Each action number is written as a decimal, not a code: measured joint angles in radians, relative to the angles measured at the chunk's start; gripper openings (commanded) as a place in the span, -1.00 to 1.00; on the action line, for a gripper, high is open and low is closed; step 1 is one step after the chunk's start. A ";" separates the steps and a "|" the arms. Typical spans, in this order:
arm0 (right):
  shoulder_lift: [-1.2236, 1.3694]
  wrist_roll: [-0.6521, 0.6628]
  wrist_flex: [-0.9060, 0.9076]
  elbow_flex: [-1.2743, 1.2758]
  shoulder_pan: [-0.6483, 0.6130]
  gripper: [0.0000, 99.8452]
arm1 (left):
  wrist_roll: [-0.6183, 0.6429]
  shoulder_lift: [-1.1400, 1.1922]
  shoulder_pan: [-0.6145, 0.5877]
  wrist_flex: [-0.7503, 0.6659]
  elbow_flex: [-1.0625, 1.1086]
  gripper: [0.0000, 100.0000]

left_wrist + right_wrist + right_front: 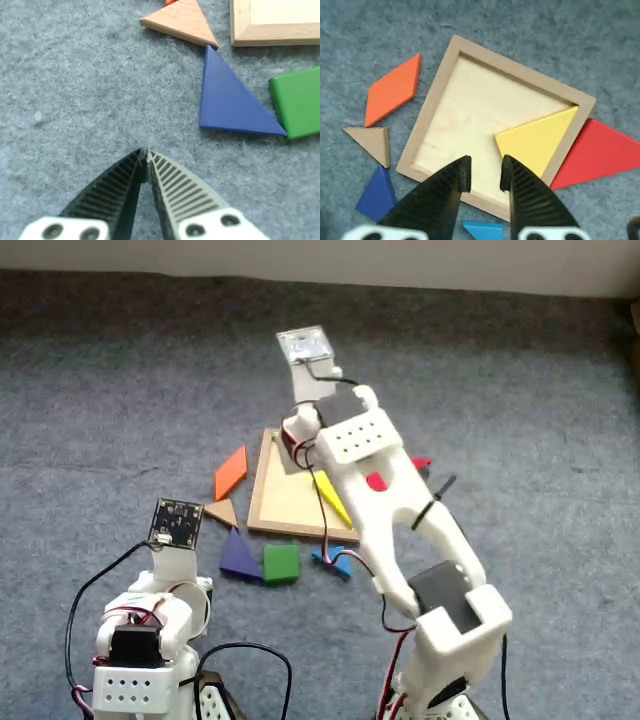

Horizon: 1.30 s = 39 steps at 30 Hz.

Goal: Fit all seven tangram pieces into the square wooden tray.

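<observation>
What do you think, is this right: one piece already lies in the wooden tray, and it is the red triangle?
Not quite. One piece does lie in the tray, but it is the yellow triangle. The red triangle lies outside, beside the rim. The right wrist view shows this.

Soft, diffuse light lies evenly on the grey carpet [75, 90]. A thin shadow lines the blue triangle [227, 100] along its edge nearest the jaws of the left gripper [146, 155].
</observation>
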 measured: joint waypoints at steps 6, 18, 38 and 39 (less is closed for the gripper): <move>-0.121 0.000 -0.178 0.198 0.126 -0.78 | 0.000 0.000 0.000 0.000 0.000 -0.99; 0.147 0.000 -0.678 0.308 0.276 -0.78 | 0.000 0.000 0.000 0.000 0.000 -0.99; 0.304 -0.002 -0.213 -0.034 0.318 -0.78 | 0.000 0.000 0.000 0.000 0.000 -0.99; 0.304 -0.002 -0.178 -0.049 0.316 -0.78 | 0.000 0.000 0.000 0.000 0.000 -0.99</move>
